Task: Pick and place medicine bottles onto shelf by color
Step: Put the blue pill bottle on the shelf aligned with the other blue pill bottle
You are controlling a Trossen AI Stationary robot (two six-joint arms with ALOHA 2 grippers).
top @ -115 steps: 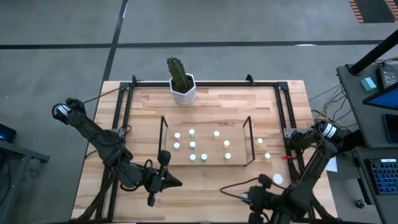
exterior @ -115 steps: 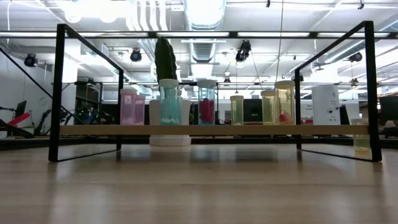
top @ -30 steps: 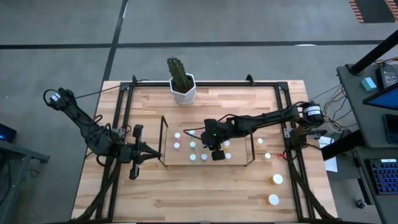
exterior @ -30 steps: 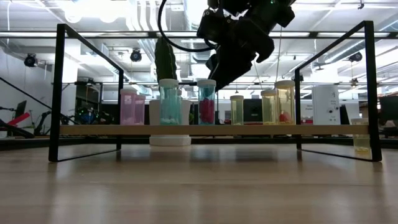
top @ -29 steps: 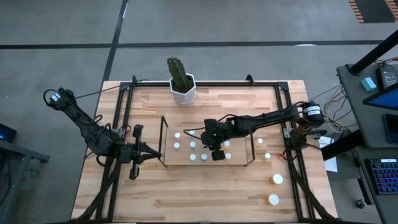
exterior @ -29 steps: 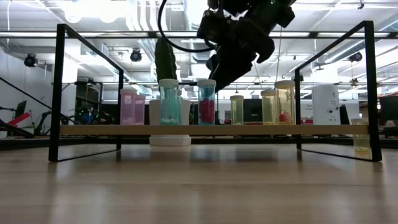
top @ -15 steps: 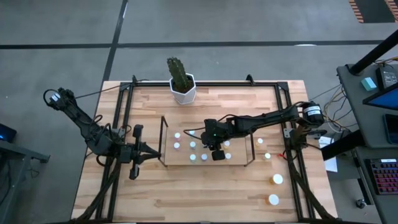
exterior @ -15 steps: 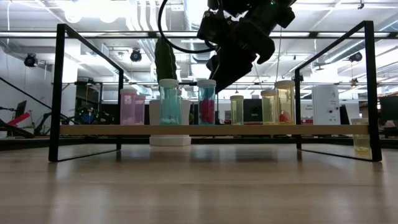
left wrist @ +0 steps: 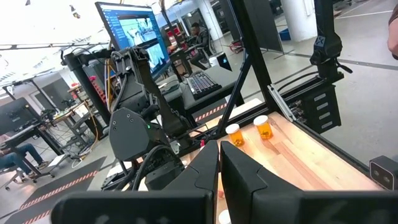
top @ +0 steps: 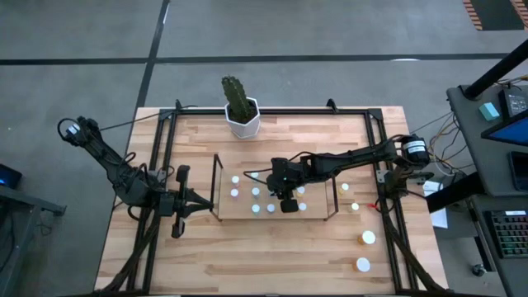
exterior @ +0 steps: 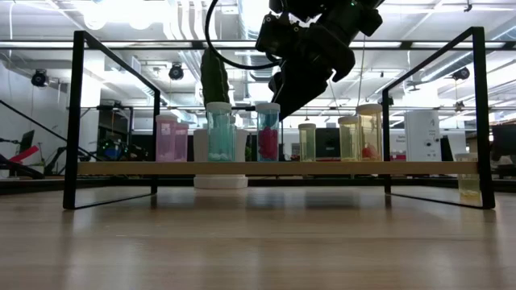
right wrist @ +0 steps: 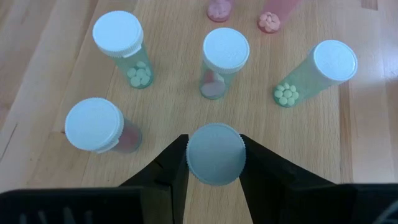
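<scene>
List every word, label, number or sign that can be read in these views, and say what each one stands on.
None can be read.
Medicine bottles: plain white caps and no labels showing.
Monitor in the room behind: something is on the screen, too blurred to read.
Blue tag on the side desk: too small to read.
Cactus pot: no marking visible.

Medicine bottles [right wrist: 138, 65]: translucent tinted plastic with matt white caps [right wrist: 226, 50]. Shelf [exterior: 274, 168]: thin dark metal wire frame, light wood base. Table [top: 272, 247]: pale, smooth wood planks.
</scene>
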